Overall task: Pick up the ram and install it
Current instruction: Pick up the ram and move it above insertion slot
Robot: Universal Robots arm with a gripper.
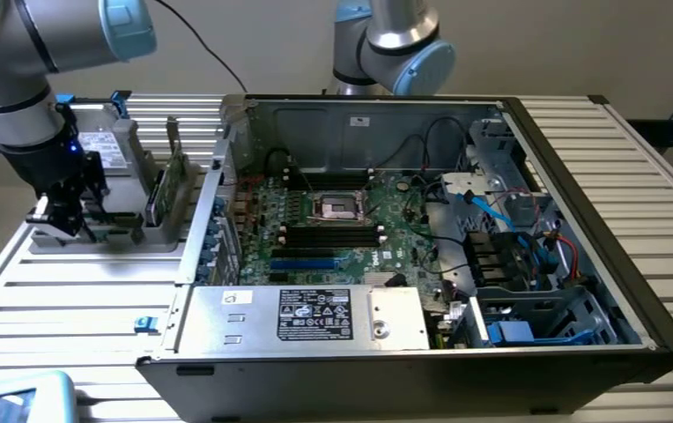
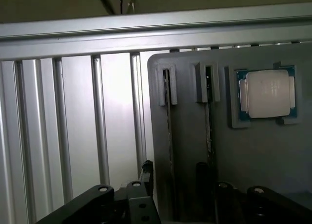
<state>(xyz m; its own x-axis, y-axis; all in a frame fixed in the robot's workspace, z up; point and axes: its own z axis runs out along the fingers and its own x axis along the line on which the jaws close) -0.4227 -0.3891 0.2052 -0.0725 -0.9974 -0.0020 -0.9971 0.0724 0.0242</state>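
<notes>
Pincer (image 2: pixel 171 187) hangs open over the ram (image 2: pixel 169 136) in its holder (image 2: pixel 263 156); I should centre the stick squarely between my fingers (image 2: pixel 145 175).

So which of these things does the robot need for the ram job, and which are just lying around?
Needed:
- gripper, open
- ram sticks in the grey holder
- black slots on the green board

Just lying about:
- silver chip
- grey drive
- other robot arm
</notes>
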